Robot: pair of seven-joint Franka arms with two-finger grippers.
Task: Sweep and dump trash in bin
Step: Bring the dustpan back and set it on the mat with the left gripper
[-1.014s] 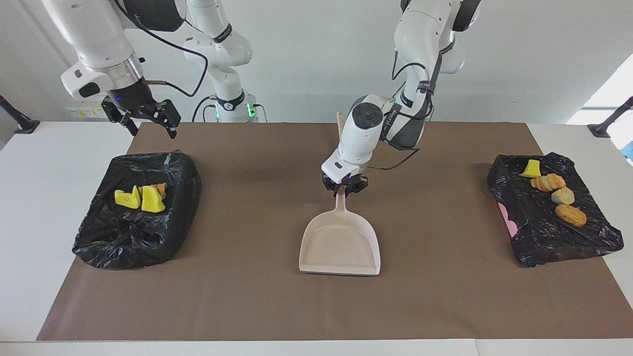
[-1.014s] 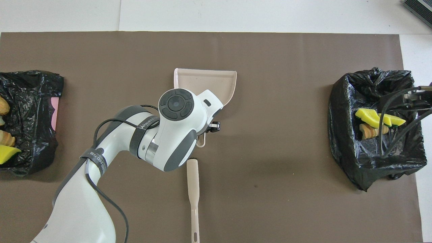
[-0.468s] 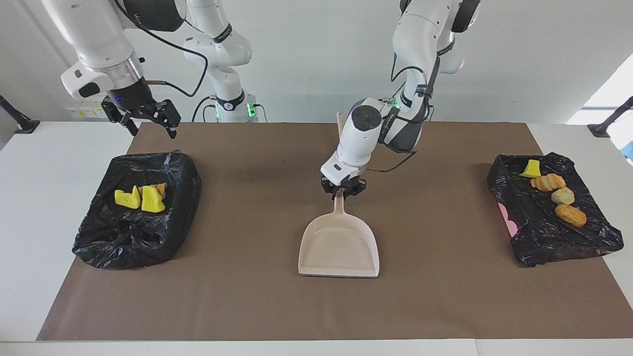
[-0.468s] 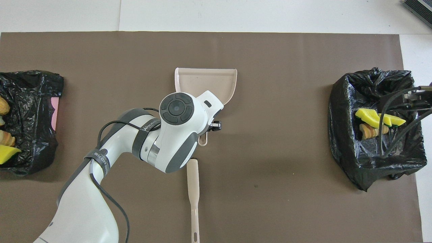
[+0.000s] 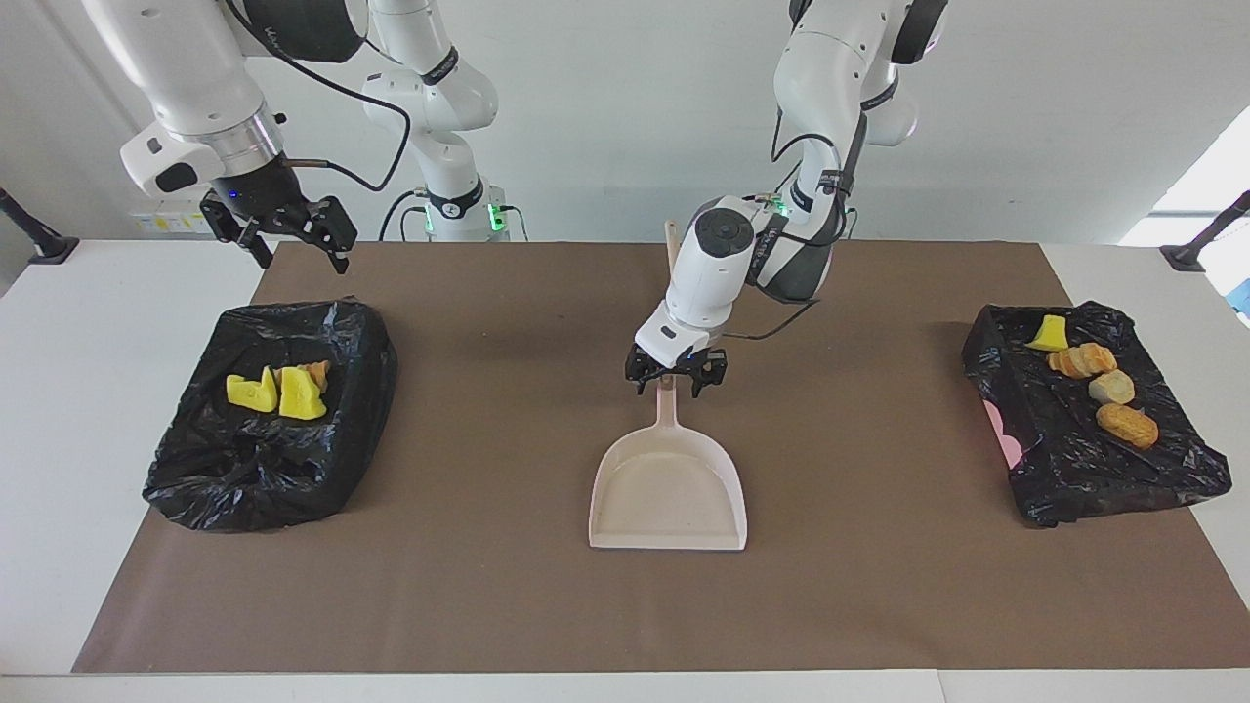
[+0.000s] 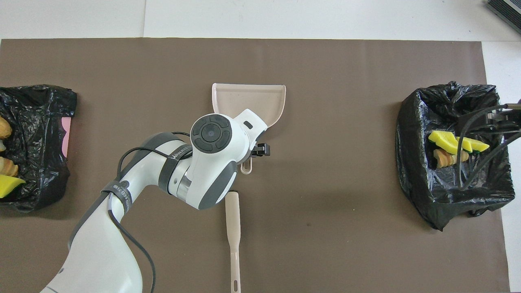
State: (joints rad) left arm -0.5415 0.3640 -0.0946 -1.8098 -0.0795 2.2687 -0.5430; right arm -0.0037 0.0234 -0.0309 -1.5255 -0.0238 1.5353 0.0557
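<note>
The beige dustpan (image 5: 669, 498) lies flat on the brown mat in the middle, its handle pointing toward the robots. My left gripper (image 5: 676, 383) is open just above the handle's end, one finger on each side, not gripping it. Yellow trash chunks (image 5: 275, 393) and a brown piece (image 5: 314, 372) lie in the black-bagged bin (image 5: 264, 478) at the right arm's end. My right gripper (image 5: 298, 252) hangs open and empty above that bin's near edge. A yellow piece (image 5: 1050, 334) and three bread-like pieces (image 5: 1111, 389) lie on a black bag (image 5: 1104, 478) at the left arm's end.
The beige brush (image 6: 233, 228) lies on the mat nearer to the robots than the dustpan (image 6: 248, 97), handle toward the robots, its head in view just beside my left arm. The mat (image 5: 488, 586) is bordered by white table.
My left gripper has opened and let go of the dustpan handle, and the pan has settled flat on the mat. The right arm has not moved.
</note>
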